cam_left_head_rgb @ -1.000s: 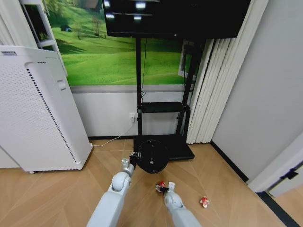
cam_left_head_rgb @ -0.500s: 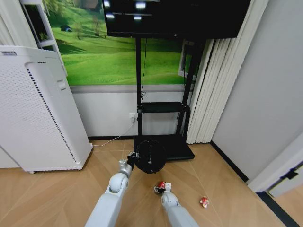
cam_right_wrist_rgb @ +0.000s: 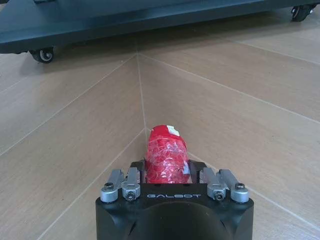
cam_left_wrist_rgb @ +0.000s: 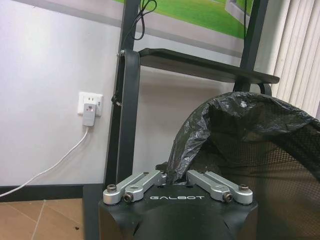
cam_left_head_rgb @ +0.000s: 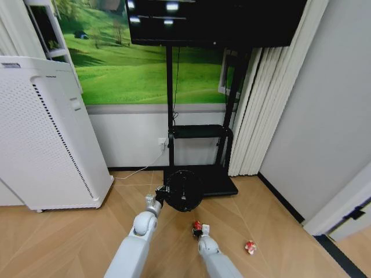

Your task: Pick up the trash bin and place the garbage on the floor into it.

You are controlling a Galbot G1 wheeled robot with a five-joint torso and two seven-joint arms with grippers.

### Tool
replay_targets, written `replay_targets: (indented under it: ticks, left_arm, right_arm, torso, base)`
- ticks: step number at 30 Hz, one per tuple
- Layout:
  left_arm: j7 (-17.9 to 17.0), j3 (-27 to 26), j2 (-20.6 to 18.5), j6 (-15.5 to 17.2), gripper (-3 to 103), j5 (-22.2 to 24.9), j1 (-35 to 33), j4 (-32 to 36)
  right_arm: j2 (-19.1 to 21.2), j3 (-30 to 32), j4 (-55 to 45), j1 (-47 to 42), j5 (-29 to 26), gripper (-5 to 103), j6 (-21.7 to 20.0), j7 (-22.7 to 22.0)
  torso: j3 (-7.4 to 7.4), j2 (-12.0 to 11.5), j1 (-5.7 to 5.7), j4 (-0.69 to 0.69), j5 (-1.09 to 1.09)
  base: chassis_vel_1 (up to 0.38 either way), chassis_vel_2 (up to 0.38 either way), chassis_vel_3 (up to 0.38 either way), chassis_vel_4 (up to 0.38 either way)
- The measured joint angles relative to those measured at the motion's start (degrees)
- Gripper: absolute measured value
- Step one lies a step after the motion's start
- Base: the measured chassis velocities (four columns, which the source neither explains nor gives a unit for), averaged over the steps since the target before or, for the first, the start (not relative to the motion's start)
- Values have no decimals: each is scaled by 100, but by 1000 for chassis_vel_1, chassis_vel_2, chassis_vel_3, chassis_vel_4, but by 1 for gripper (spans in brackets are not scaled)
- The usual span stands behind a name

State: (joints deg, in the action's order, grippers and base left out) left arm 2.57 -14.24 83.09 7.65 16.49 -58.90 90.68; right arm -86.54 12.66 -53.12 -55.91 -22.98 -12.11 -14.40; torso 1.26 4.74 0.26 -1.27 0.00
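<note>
Wood floor (cam_left_head_rgb: 272,229), red wrapper (cam_left_head_rgb: 250,247)

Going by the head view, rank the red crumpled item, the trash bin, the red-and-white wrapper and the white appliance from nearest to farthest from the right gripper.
1. Red crumpled item: in the right gripper jaws.
2. Trash bin: ahead, slightly left, held by the left gripper.
3. Red-and-white wrapper: on the floor, to the right; close to the bin's distance, hard to call.
4. White appliance: far left.

you have one trash bin (cam_left_head_rgb: 184,190), black mesh with a black bag inside. you can count two pieces of garbage: one red crumpled piece (cam_right_wrist_rgb: 166,154) and one red-and-white wrapper (cam_left_head_rgb: 250,247). two grippers: left gripper (cam_left_head_rgb: 159,194), right gripper (cam_left_head_rgb: 199,230). one white perforated appliance (cam_left_head_rgb: 40,133), one tv stand (cam_left_head_rgb: 200,139).
</note>
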Motion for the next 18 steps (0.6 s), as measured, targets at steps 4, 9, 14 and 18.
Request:
replay_targets:
  ticks: [4, 9, 14, 18]
  left_arm:
    - [-11, 8, -9, 0, 4, 9, 0, 25]
    - [-16, -32, -22, -1, 4, 14, 0, 19]
    - [-27, -118, 38, -29, 4, 1, -44, -9]
    - [-56, -242, 78, -36, 4, -1, -125, 2]
  right_arm:
    - [-1, 34, -9, -34, 36, 46, 36, 18]
    - [26, 150, -322, -186, 50, 46, 45, -12]
    - [302, 366, -1399, -551, -493, 46, -147, -195]
    - [502, 643, -2353, -789, -832, 46, -312, -384]
  torso:
    - [0, 0, 0, 0, 0]
    - [0, 0, 0, 0, 1]
    - [0, 0, 0, -1, 1]
    - [0, 0, 0, 0, 0]
  base:
    - [0, 0, 0, 0]
    - [0, 0, 0, 0]
    - [0, 0, 0, 0]
    - [0, 0, 0, 0]
